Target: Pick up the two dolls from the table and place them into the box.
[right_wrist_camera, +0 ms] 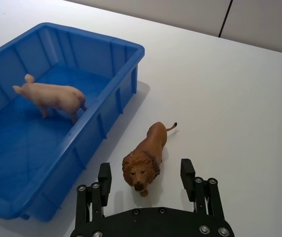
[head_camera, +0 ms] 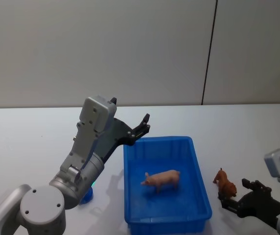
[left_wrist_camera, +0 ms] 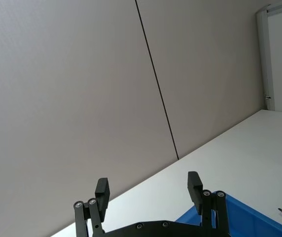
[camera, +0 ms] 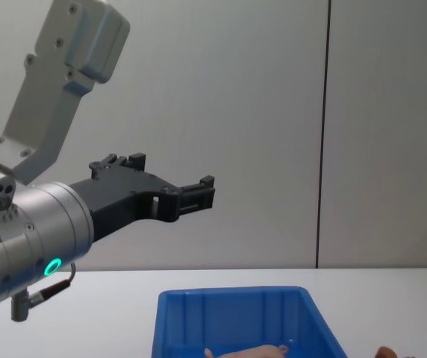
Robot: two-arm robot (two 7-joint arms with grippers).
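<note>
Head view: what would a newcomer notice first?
A pink pig doll stands inside the bright blue box on the white table. Right of the box a brown lion doll stands, the open right tool at its head. The open left tool hangs above the box's far left corner.

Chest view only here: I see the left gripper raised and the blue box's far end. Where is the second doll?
Observer: The lion doll stands on the table, just right of the box.
Operator: And my right gripper?
Observer: The right gripper is open, low, its fingers either side of the lion's head, not touching it.
Operator: That pink sliver in the box?
Observer: The pig doll, standing on its feet mid-box.
</note>
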